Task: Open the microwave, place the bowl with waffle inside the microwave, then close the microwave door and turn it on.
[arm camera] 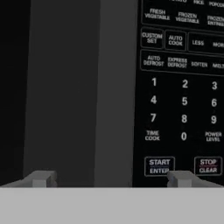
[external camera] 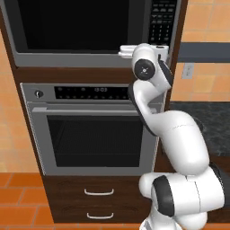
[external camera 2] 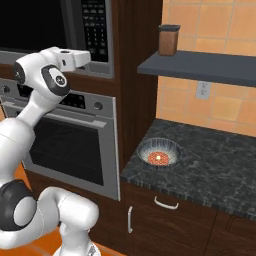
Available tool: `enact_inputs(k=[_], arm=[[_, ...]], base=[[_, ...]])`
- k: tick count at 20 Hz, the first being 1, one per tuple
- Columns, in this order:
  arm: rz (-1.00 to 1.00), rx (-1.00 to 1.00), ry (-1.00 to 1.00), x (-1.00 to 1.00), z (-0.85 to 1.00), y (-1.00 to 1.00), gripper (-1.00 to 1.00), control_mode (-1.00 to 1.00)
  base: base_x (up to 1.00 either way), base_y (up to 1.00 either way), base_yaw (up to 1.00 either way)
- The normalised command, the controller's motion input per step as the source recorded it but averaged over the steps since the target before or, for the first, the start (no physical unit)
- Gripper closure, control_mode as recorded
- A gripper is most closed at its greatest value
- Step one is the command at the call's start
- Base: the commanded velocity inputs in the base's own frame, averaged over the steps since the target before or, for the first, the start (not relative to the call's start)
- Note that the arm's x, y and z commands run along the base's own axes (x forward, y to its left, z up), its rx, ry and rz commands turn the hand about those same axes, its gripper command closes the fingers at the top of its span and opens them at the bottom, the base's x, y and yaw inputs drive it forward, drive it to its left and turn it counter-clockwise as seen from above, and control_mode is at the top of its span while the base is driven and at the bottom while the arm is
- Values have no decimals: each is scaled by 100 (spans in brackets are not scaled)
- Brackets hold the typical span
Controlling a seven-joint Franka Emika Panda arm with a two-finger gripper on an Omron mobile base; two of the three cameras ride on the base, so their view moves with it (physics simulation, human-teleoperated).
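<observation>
The microwave [external camera: 81,27] sits built in above the oven, with the microwave door [external camera: 76,53] shut flat against it. My gripper [arm camera: 111,179] is open, close in front of the door's right edge. One fingertip [arm camera: 41,178] is before the dark handle bar [arm camera: 65,96], the other under the START key of the keypad [arm camera: 181,100]. From behind, the hand [external camera: 150,47] is level with the microwave's lower right corner. The ribbed grey bowl [external camera 2: 159,150] stands on the dark counter to the right, with the reddish waffle [external camera 2: 159,158] lying in it.
A silver oven [external camera: 94,130] with a horizontal handle is under the microwave, with two drawers [external camera: 99,202] below it. The speckled counter [external camera 2: 215,170] runs right of the wooden cabinet column. Above it hangs a dark shelf [external camera 2: 200,67] carrying a brown jar [external camera 2: 168,40].
</observation>
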Motion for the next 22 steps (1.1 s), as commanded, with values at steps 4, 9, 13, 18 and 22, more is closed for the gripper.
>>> enact_inputs(k=[4, 9, 13, 18, 22], arm=[[0, -4, 0, 47, -9, 0, -100, -100], [0, -4, -5, 39, -11, 0, 100, -100], [-3, -3, -1, 42, -12, 2, 100, -100], [-1, 2, 0, 17, -16, 1, 100, -100], [-1, 7, 1, 0, -26, 52, 100, -100]], base=[[0, 0, 0], [0, 0, 0], [0, 0, 0], [0, 0, 0], [0, 0, 0]])
